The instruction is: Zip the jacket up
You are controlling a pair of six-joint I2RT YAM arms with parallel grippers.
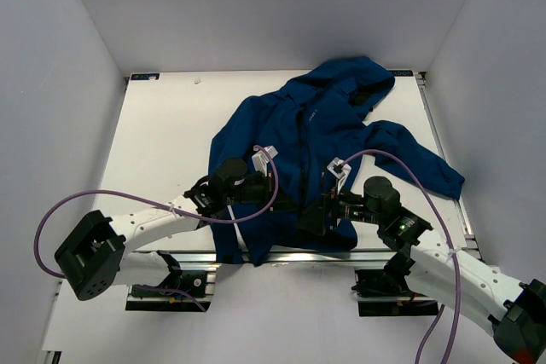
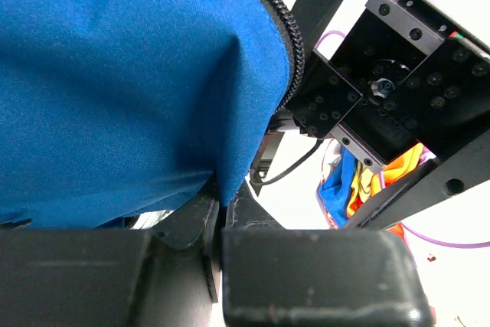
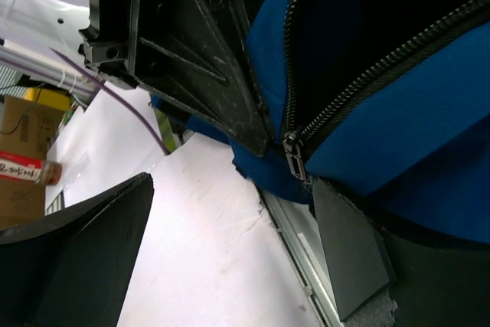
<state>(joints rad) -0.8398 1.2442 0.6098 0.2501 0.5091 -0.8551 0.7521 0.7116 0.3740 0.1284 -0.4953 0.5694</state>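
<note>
The dark blue hooded jacket [image 1: 290,125] lies spread on the white table [image 1: 171,142], hood at the far right and hem at the near edge. Its dark zipper [image 1: 303,159] runs down the middle. My left gripper [image 1: 287,205] is shut on the jacket's hem fabric [image 2: 218,189], right beside the zipper teeth [image 2: 285,36]. My right gripper [image 1: 312,217] is open, its fingers [image 3: 348,243] wide apart. The zipper slider [image 3: 293,155] hangs at the hem just above its right finger, untouched. The left gripper's finger [image 3: 207,74] shows pinching the hem next to the slider.
The table's metal front rail [image 3: 295,235] runs just under the hem. The right sleeve [image 1: 426,168] trails toward the table's right edge. Purple cables [image 1: 128,198] loop over both arms. A cardboard box [image 3: 23,124] and coloured cloth [image 2: 360,181] lie off the table.
</note>
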